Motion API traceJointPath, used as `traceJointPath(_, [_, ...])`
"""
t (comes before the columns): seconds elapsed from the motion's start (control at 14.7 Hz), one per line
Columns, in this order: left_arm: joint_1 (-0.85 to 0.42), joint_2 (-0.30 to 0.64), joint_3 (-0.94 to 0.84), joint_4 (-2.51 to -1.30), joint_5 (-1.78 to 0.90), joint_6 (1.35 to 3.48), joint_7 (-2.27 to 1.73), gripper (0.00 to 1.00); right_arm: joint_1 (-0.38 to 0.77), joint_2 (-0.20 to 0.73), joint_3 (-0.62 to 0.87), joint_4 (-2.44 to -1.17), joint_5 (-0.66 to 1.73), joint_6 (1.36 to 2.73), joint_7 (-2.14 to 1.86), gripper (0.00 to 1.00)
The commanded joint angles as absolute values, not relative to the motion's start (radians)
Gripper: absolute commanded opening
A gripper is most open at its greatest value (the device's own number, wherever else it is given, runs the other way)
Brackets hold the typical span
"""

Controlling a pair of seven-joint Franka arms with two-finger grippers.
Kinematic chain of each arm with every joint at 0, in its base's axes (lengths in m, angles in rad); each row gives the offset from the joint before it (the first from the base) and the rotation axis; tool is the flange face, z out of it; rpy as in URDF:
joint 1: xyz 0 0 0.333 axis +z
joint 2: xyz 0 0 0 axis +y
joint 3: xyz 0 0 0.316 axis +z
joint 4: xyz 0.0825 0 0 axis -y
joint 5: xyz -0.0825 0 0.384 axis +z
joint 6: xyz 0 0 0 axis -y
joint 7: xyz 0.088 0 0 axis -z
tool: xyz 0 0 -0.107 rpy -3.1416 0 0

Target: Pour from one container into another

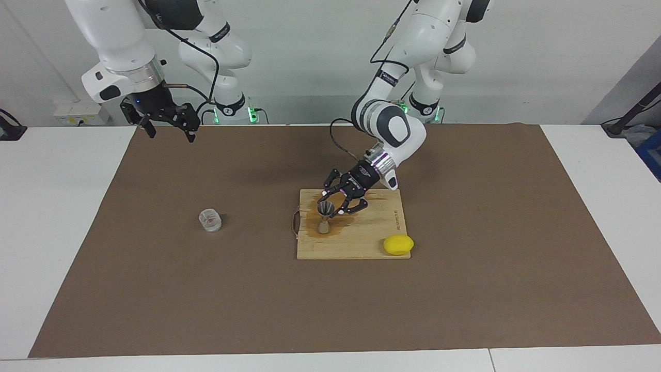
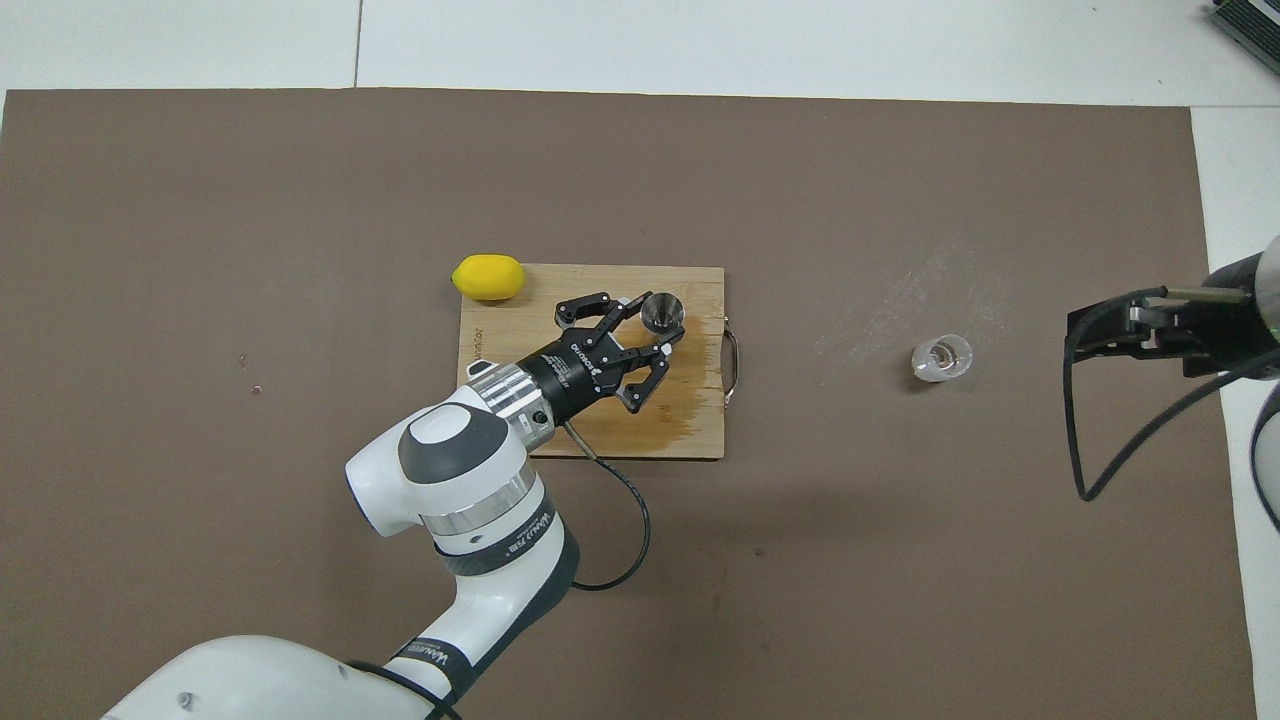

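Observation:
The steel jigger (image 1: 324, 219) (image 2: 662, 311) stands upright on the wooden cutting board (image 1: 356, 245) (image 2: 650, 430), at its end toward the right arm. My left gripper (image 1: 330, 206) (image 2: 655, 322) reaches down at a slant and is shut on the jigger's upper cone. On the brown mat toward the right arm's end of the table, the clear glass cup (image 1: 210, 220) (image 2: 941, 359) stands alone. My right gripper (image 1: 172, 132) (image 2: 1085, 330) waits open in the air over the mat's edge by its own base, well away from the cup.
A yellow lemon (image 1: 398, 244) (image 2: 488, 277) lies at the board's corner toward the left arm's end, farther from the robots. A dark wet stain (image 1: 341, 227) spreads on the board around the jigger. The board's metal handle (image 2: 733, 365) points toward the cup.

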State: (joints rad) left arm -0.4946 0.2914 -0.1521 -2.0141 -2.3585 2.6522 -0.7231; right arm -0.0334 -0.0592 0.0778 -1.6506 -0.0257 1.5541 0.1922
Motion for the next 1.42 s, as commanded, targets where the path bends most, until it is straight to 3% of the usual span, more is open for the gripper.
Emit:
traceJointPath(0.0, [-0.522, 0.304, -0.135, -1.999, -2.391, 2.646, -0.684, 0.0, -0.052, -0.089, 0.08, -1.687, -0.02, 1.565, 0.161, 0.99])
traceJointPath(0.2, [-0.523, 0.304, -0.135, -2.003, -2.405, 2.648, -0.68, 0.0, -0.04, -0.087, 0.08, -1.689, -0.02, 1.583, 0.173, 0.94])
traceJointPath(1.02, [-0.523, 0.304, -0.135, -2.008, -2.408, 2.648, -0.666, 0.0, -0.058, -0.072, 0.078, -1.703, 0.009, 1.637, 0.213, 0.94])
traceJointPath(1.15, [-0.523, 0.304, -0.135, -2.01, -2.408, 2.651, -0.663, 0.11, -0.09, -0.069, 0.078, -1.716, 0.025, 1.644, 0.297, 0.91])
traceJointPath(1.22, [-0.523, 0.304, -0.135, -2.008, -2.408, 2.654, -0.663, 0.5, -0.094, -0.068, 0.078, -1.729, 0.025, 1.66, 0.317, 0.82])
traceJointPath(1.29, [-0.523, 0.304, -0.135, -2.008, -2.408, 2.655, -0.663, 1.0, -0.098, -0.06, 0.078, -1.744, 0.026, 1.675, 0.322, 0.82])
traceJointPath(1.36, [-0.525, 0.304, -0.135, -2.008, -2.408, 2.657, -0.661, 1.0, -0.112, -0.054, 0.078, -1.756, 0.038, 1.684, 0.351, 0.82])
